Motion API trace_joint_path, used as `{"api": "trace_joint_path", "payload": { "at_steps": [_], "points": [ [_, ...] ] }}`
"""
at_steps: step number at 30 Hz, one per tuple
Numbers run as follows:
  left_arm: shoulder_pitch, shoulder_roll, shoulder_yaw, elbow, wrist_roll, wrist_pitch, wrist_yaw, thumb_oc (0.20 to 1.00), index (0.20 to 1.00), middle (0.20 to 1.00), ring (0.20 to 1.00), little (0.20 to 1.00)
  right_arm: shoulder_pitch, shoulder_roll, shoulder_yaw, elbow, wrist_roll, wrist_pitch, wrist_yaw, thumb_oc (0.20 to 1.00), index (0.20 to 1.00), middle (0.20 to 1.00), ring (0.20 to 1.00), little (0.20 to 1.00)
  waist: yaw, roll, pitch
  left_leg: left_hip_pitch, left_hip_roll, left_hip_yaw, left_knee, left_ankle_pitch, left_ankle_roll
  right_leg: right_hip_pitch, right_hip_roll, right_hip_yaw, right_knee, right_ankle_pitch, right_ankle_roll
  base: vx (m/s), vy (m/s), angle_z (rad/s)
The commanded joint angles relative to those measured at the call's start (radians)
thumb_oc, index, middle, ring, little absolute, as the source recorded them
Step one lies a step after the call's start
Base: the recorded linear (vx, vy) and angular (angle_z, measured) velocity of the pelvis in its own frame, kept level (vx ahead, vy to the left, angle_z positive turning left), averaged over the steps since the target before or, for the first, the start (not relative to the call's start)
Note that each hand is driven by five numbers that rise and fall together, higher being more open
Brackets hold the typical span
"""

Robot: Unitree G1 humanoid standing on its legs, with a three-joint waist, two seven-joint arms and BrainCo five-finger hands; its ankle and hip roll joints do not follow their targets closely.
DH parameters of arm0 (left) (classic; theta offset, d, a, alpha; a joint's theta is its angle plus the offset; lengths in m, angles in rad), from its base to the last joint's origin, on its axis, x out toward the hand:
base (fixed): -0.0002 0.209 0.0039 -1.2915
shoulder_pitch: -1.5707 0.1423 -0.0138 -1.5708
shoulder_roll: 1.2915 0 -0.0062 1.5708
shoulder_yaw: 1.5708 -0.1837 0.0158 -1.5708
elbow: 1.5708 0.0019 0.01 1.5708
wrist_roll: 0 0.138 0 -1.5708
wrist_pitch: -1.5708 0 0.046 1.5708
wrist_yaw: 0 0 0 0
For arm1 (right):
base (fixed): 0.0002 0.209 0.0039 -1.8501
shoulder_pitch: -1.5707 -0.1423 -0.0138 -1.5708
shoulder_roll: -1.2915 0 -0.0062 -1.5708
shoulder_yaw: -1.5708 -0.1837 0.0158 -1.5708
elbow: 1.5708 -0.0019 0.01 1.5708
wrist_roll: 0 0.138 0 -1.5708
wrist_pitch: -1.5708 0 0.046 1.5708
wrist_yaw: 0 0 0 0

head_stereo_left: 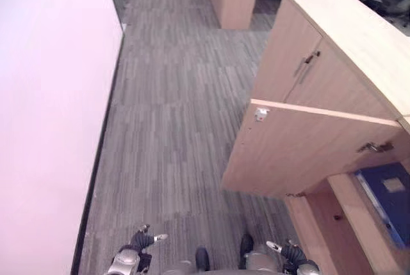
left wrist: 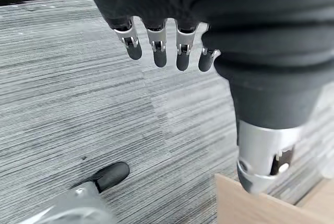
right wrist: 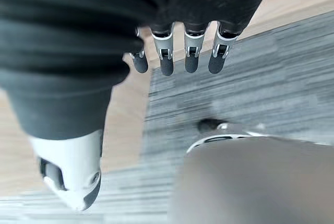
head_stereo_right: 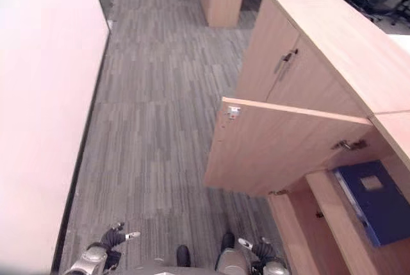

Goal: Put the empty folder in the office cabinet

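A flat, rectangular blue folder [head_stereo_right: 370, 202] lies on a shelf inside the light wood-grain office cabinet [head_stereo_right: 333, 44] at about four o'clock, behind its swung-open door [head_stereo_right: 282, 150]. Striped grey carpet [head_stereo_left: 173, 115] covers the floor. The left hand [left wrist: 162, 46] and right hand [right wrist: 182, 51] hang at six o'clock, fingers relaxed, holding nothing.

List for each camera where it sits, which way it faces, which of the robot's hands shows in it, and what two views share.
Left eye view: on the head, looking down at the carpet, the open cabinet door and the blue folder inside; left hand and right hand low.
Right eye view: beside it, same scene.
Left wrist view: along the left hand, fingers relaxed over carpet, a wooden edge beyond.
Right wrist view: along the right hand, fingers relaxed, carpet and wood beyond.
Both eye views share the cabinet and folder.
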Motion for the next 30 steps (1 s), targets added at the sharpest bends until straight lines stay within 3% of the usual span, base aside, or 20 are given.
{"api": "trace_joint_path", "payload": {
  "at_steps": [1,4,5,6,7,15,20,23,30],
  "points": [
    [-0.097,0.008,0.008,-0.018,0.005,-0.051,0.0,1.0,1.0,1.0,1.0,1.0,-0.036,-0.017,-0.004,-0.027,0.028,-0.024,-0.001,1.0,1.0,1.0,1.0,1.0,0.015,-0.02,0.021,0.022,0.114,-0.132,-0.003,-0.03,-0.137,0.14,-0.007,0.0,-0.126,-0.002,0.024,0.09,-0.032,-0.07],
    [-0.093,0.01,-0.003,-0.076,-0.005,-0.064,-0.007,1.0,1.0,1.0,1.0,1.0,-0.017,-0.029,-0.009,-0.057,0.034,-0.032,0.004,1.0,1.0,1.0,1.0,1.0,0.008,-0.016,0.013,0.026,0.114,-0.136,-0.003,-0.036,-0.145,0.16,-0.011,-0.007,-0.158,0.0,0.022,0.07,-0.049,-0.05],
    [-0.116,0.11,0.006,-0.277,-0.102,-0.184,-0.088,1.0,1.0,1.0,1.0,1.0,0.021,-0.041,-0.014,-0.088,0.042,-0.042,0.027,1.0,1.0,1.0,1.0,1.0,0.001,-0.013,0.006,0.033,0.117,-0.132,-0.003,-0.039,-0.152,0.173,-0.013,-0.01,-0.175,0.002,0.026,0.11,-0.041,0.23],
    [-0.12,0.137,0.027,-0.222,-0.044,-0.038,-0.049,1.0,1.0,1.0,1.0,1.0,0.021,-0.065,-0.019,-0.116,0.026,-0.044,0.032,1.0,1.0,1.0,1.0,1.0,-0.001,-0.003,0.003,0.034,0.116,-0.129,-0.003,-0.038,-0.153,0.18,-0.015,-0.009,-0.188,0.008,0.026,0.11,-0.033,0.44],
    [-0.153,0.145,0.019,-0.257,-0.035,-0.072,-0.037,1.0,1.0,1.0,1.0,1.0,0.011,-0.065,-0.013,-0.116,0.012,-0.046,0.03,1.0,1.0,1.0,1.0,1.0,-0.01,-0.001,-0.005,0.039,0.12,-0.121,-0.003,-0.038,-0.158,0.185,-0.016,-0.011,-0.204,0.016,0.026,0.08,-0.017,0.16],
    [-0.463,0.2,-0.008,-0.231,-0.21,-0.095,-0.013,1.0,1.0,1.0,1.0,1.0,-0.014,-0.079,0.072,-0.133,-0.027,-0.042,0.049,1.0,1.0,1.0,1.0,1.0,-0.064,0.02,-0.012,0.058,0.145,-0.058,-0.003,-0.043,-0.171,0.175,-0.007,0.048,-0.222,0.032,0.033,0.06,-0.061,-0.6],
    [-0.645,0.209,-0.073,-0.184,-0.254,-0.1,-0.008,1.0,1.0,1.0,1.0,1.0,-0.034,-0.083,0.105,-0.124,-0.023,-0.043,0.057,1.0,1.0,1.0,1.0,1.0,-0.11,0.052,-0.005,0.058,0.156,-0.034,-0.003,-0.038,-0.18,0.157,-0.003,0.069,-0.214,0.03,0.034,0.04,-0.053,-0.27],
    [-0.756,0.173,-0.105,-0.13,-0.313,-0.107,0.0,1.0,1.0,1.0,1.0,1.0,-0.083,-0.098,0.123,-0.109,-0.015,-0.044,0.052,1.0,1.0,1.0,1.0,1.0,-0.157,0.08,0.019,0.044,0.166,0.009,-0.003,-0.03,-0.184,0.113,0.002,0.106,-0.204,0.034,0.041,-0.01,-0.012,-0.14],
    [-0.857,0.098,-0.082,-0.011,-0.408,-0.105,0.001,1.0,1.0,1.0,1.0,1.0,-0.092,-0.106,0.115,-0.064,0.023,-0.05,0.04,1.0,1.0,1.0,1.0,1.0,-0.217,0.057,0.049,0.031,0.189,0.071,-0.003,-0.024,-0.197,0.058,0.025,0.154,-0.196,0.041,0.041,0.01,-0.035,-0.48]
  ]
}}
